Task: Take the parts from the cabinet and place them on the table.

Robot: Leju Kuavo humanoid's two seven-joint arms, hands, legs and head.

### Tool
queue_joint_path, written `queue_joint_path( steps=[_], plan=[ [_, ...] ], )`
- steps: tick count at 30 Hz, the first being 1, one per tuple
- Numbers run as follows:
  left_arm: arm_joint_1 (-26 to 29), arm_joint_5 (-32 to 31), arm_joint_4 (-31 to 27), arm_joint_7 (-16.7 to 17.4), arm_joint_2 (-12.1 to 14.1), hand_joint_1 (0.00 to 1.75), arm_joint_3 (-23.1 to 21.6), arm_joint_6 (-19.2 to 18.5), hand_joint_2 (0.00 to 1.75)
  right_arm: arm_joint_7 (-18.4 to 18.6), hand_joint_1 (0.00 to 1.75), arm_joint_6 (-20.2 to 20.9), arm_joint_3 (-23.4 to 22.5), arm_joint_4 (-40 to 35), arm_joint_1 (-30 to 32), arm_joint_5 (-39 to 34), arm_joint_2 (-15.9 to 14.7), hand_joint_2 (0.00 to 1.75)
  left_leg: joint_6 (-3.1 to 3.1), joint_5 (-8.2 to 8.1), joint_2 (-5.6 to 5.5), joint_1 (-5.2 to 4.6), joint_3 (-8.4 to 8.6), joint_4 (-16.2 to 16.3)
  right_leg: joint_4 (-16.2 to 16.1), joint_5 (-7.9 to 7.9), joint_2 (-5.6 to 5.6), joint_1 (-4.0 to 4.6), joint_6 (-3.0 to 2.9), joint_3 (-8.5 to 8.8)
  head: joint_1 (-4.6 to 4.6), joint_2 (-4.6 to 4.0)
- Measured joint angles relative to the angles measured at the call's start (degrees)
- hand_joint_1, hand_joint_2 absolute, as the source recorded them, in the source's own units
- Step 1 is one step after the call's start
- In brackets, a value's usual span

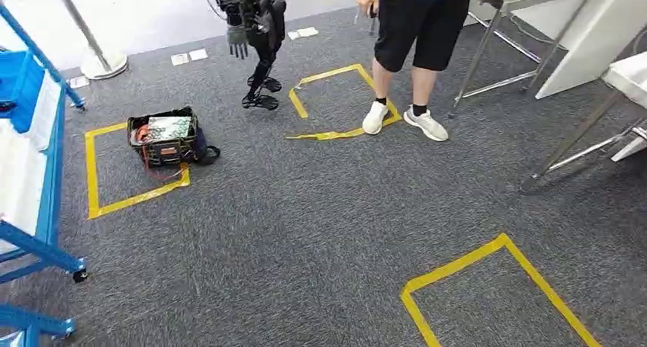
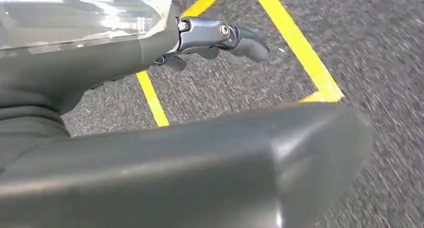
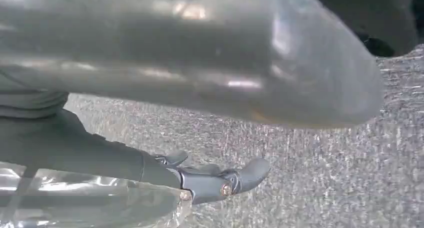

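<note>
Clear, shiny plastic wrap covers some of my dark left hand. The same kind of wrap covers some of my right hand. Both hands hang over grey carpet, empty. The blue cabinet stands at the left edge in the head view. White tables on metal legs stand at the far right.
A person in black shorts and white shoes stands ahead by a yellow tape square. Another dark robot stands left of them. A tool bag sits in a taped square. A further tape square marks the floor nearby.
</note>
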Motion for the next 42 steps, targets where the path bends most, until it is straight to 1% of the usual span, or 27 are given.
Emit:
queue_joint_path(
  steps=[1, 3, 5, 6, 7, 9, 10, 11, 15, 18, 20, 21, 23, 24, 26, 28, 29, 30, 31, 32, 33, 36, 37, 39, 40, 41, 42],
  plan=[
    [0.1, 0.0, 0.0, 0.0, 0.0, 0.0, 0.0, 0.0, 0.0, 0.0, 0.0, 0.0, 0.1, 0.0, -0.1, 0.0, -0.1, 0.0, 0.59, 0.41, -0.64, 0.33, 0.06, -0.3, 1.0, -0.79, 2.05, -0.57, 0.3, -0.55, -0.04, 0.0],
    [0.0, 0.2, 0.0, -0.1, 0.2, 0.0, 0.0, 0.1, 0.0, 0.0, 0.0, 0.0, 0.1, 0.0, 0.0, 0.0, 0.0, 0.0, 1.22, 0.73, -1.91, 0.39, -0.37, -0.3, 7.9, -4.61, 6.83, -0.69, -0.33, -3.82, 0.31, 0.0],
    [0.0, 0.2, 0.0, -0.1, 0.2, 0.0, 0.0, 0.1, 0.0, 0.1, 0.0, 0.0, 0.2, 0.0, 0.2, 0.0, 0.0, 0.0, 1.44, 0.88, -3.76, 0.18, -0.72, -0.3, 17.8, -8.13, 8.08, -0.63, -0.51, -8.66, 0.28, 0.0],
    [0.1, 0.2, 0.0, -0.1, 0.2, 0.0, 0.0, 0.1, 0.0, 0.1, 0.0, 0.0, 0.2, 0.0, 0.2, 0.0, 0.0, 0.0, 1.48, 0.92, -4.59, 0.1, -0.75, -0.3, 19.5, -8.21, 8.19, -0.65, -0.22, -9.58, 0.26, 0.0],
    [0.3, 0.2, 0.0, -0.1, 0.1, 0.0, 0.0, 0.0, 0.0, 0.2, 0.0, 0.0, 0.2, 0.0, 0.3, 0.0, 0.0, 0.0, 1.45, 0.97, -5.55, 0.1, -0.7, -0.3, 17.8, -7.07, 8.22, -0.66, 0.31, -8.94, 0.28, 0.0],
    [0.3, 0.2, 0.0, -0.1, 0.1, 0.0, 0.0, 0.1, 0.0, 0.2, 0.0, 0.0, 0.2, 0.0, 0.3, 0.0, -0.1, 0.0, 1.24, 1.1, -7.28, 0.19, -0.56, -0.3, 7.7, -2.45, 8.97, -0.74, 1.41, -4.4, 0.26, 0.0],
    [0.3, 0.2, 0.0, -0.1, 0.1, 0.0, 0.0, 0.1, 0.0, 0.2, 0.0, 0.0, 0.2, 0.0, 0.2, 0.0, -0.1, 0.0, 1.08, 1.18, -7.96, 0.26, -0.56, -0.3, 2.6, -0.51, 10.94, -0.92, 1.6, -2.05, 0.33, 0.0],
    [0.3, 0.2, 0.0, -0.1, 0.1, 0.0, 0.0, 0.0, 0.0, 0.2, 0.0, 0.0, 0.2, 0.0, 0.2, 0.0, -0.2, 0.0, 0.72, 1.23, -8.52, -0.01, -0.69, -0.1, 0.7, -0.19, 13.1, -0.79, 1.03, -1.39, 0.26, 0.0],
    [0.6, 0.2, 0.0, -0.1, 0.1, 0.0, 0.0, 0.1, 0.0, 0.3, 0.0, 0.0, 0.2, 0.0, 0.0, 0.0, -0.1, 0.0, -0.74, 1.95, -10.59, 0.13, -1.38, -0.5, 0.3, 0.67, 10.53, -0.42, -0.78, -1.1, 0.2, 0.0],
    [0.5, 0.1, 0.0, -0.1, 0.1, 0.0, 0.0, 0.1, 0.0, 0.2, 0.0, 0.0, 0.2, 0.0, 0.1, 0.0, -0.2, 0.0, -1.19, -3.44, -3.85, 0.03, -4.77, 6.9, -0.1, 1.01, 8.29, -0.88, -2.34, -1.18, -0.44, 0.0],
    [0.4, 0.0, 0.0, -0.1, 0.1, 0.0, 0.0, 0.1, 0.0, 0.2, 0.0, 0.0, 0.2, 0.0, 0.4, -0.1, -0.2, 0.0, -1.62, -7.34, -2.61, 0.34, -9.05, 16.0, -0.1, 0.95, 6.25, -0.57, -2.6, -1.45, -0.39, 0.0],
    [0.5, 0.0, 0.0, -0.1, 0.0, 0.0, 0.0, 0.1, 0.0, 0.3, 0.0, 0.0, 0.2, 0.0, 0.5, -0.1, -0.2, 0.0, -1.78, -7.41, -2.37, 0.51, -9.76, 17.7, -0.1, 0.94, 5.41, -0.49, -2.6, -1.81, -0.37, 0.0],
    [0.6, 0.0, 0.0, -0.1, 0.0, 0.0, 0.0, 0.1, 0.0, 0.3, 0.0, 0.0, 0.2, 0.0, 0.3, -0.3, -0.1, 0.0, -1.95, -4.24, -1.85, 0.85, -6.91, 12.8, -0.1, 0.9, 3.97, -0.52, -2.58, -1.8, -0.44, 0.0],
    [0.6, -0.1, 0.0, -0.1, 0.1, 0.0, 0.0, 0.1, 0.0, 0.3, 0.0, 0.0, 0.2, 0.0, 0.3, -0.3, -0.1, 0.0, -2.03, -1.88, -0.77, 1.01, -3.3, 6.7, -0.1, 0.76, 3.26, -0.63, -2.35, -1.71, -0.42, 0.0],
    [0.2, -0.1, 0.0, -0.1, 0.0, 0.0, 0.0, 0.1, 0.0, 0.4, 0.0, 0.0, 0.2, 0.0, 0.4, -0.5, -0.2, 0.0, -1.79, -1.04, 3.52, 0.78, 0.83, 0.3, 0.4, 0.22, 2.22, 0.17, -1.53, -1.06, -0.55, 0.0],
    [0.2, -0.1, 0.0, 0.0, 0.0, 0.0, 0.0, 0.1, 0.0, 0.5, 0.0, 0.0, 0.2, 0.0, 0.2, -0.6, -0.1, 0.0, -0.94, -0.99, 1.73, 0.32, 0.59, 0.3, 0.2, 0.09, 1.12, 0.06, -0.92, -0.75, 0.02, 0.0],
    [0.3, -0.1, 0.0, 0.0, 0.0, 0.0, 0.0, 0.1, 0.0, 0.6, 0.0, 0.0, 0.2, 0.0, 0.0, -0.7, -0.1, 1.75, -0.6, -0.86, 1.2, 0.04, 0.42, 0.3, 0.1, 0.2, 0.6, -0.16, -0.49, -0.21, 0.05, 0.0],
    [0.3, -0.1, 0.0, 0.0, 0.0, 0.0, 0.0, 0.1, 0.0, 0.6, 0.0, 0.0, 0.2, 0.0, -0.1, -0.7, 0.0, 1.75, -0.04, -0.49, 0.44, 0.08, 0.34, -0.1, 0.1, 0.16, -0.07, 0.04, -0.21, -0.09, -0.02, 0.0],
    [0.4, -0.1, 0.0, 0.0, 0.0, 0.0, 0.0, 0.1, 0.0, 0.6, 0.0, 0.0, 0.2, 0.0, -0.1, -0.7, 0.0, 1.75, 0.51, -0.05, -0.11, 0.51, 0.7, -0.6, 0.7, -0.47, 1.71, -0.49, 0.14, -0.63, -0.02, 0.0],
    [0.3, 0.0, 0.0, 0.2, 0.0, 0.0, 0.0, 0.2, 0.0, 0.6, 0.0, 0.0, 0.2, 0.0, 0.1, -0.6, 0.1, 1.75, 0.97, 0.21, -0.75, 0.49, 0.63, -0.7, 3.1, -2.13, 5.29, -0.56, -0.2, -1.67, 0.22, 0.0],
    [0.1, 0.3, 0.0, 0.2, 0.1, 0.0, 0.1, 0.2, 0.0, 0.6, 0.0, 0.0, 0.2, 0.0, 0.2, -0.6, 0.2, 1.75, 1.21, 0.36, -1.49, 0.47, 0.36, -0.7, 7.4, -4.17, 6.99, -0.67, -0.63, -3.7, 0.41, 0.0],
    [0.2, 0.3, 0.0, 0.2, 0.2, 0.0, 0.1, 0.2, 0.0, 0.8, 0.0, 0.0, 0.2, 0.0, 0.4, -0.5, 0.2, 1.75, 1.38, 0.54, -4.26, 0.23, 0.05, -0.7, 18.6, -7.3, 8.09, -0.66, -0.52, -9.44, 0.39, 0.0],
    [0.3, 0.3, 0.0, 0.2, 0.2, 0.0, 0.1, 0.2, 0.0, 0.9, 0.0, 0.0, 0.2, 0.0, 0.5, -0.5, 0.2, 1.75, 1.34, 0.56, -5.05, 0.23, 0.11, -0.6, 17.3, -6.3, 8.13, -0.67, -0.08, -9.05, 0.37, 0.0],
    [0.4, 0.3, 0.0, 0.3, 0.1, 0.0, 0.2, 0.2, 0.0, 0.9, 0.0, 0.0, 0.2, 0.0, 0.4, -0.5, 0.2, 1.75, 1.14, 0.67, -6.7, 0.32, 0.3, -0.6, 8.2, -1.89, 8.89, -0.79, 1.06, -5.11, 0.39, 0.0],
    [0.3, 0.3, 0.0, 0.3, 0.1, 0.0, 0.2, 0.2, 0.0, 0.9, 0.0, 0.0, 0.2, 0.0, 0.4, -0.5, 0.1, 1.75, 0.99, 0.73, -7.39, 0.38, 0.35, -0.6, 3.0, 0.18, 10.68, -0.98, 1.37, -2.76, 0.44, 0.0],
    [0.3, 0.3, 0.0, 0.3, 0.1, 0.0, 0.2, 0.2, 0.0, 0.9, 0.0, 0.0, 0.2, 0.0, 0.4, -0.5, 0.1, 1.75, 0.57, 0.74, -7.98, 0.06, 0.23, -0.4, 0.8, 0.48, 12.35, -0.9, 0.92, -1.98, 0.39, 0.0],
    [0.3, 0.3, 0.0, 0.3, 0.1, 0.0, 0.2, 0.2, 0.0, 0.9, 0.0, 0.0, 0.2, 0.0, 0.3, -0.5, 0.1, 1.75, 0.2, 0.78, -8.6, -0.02, 0.01, -0.4, 0.6, 0.81, 11.59, -0.74, 0.31, -2.14, 0.42, 0.0]
  ],
)
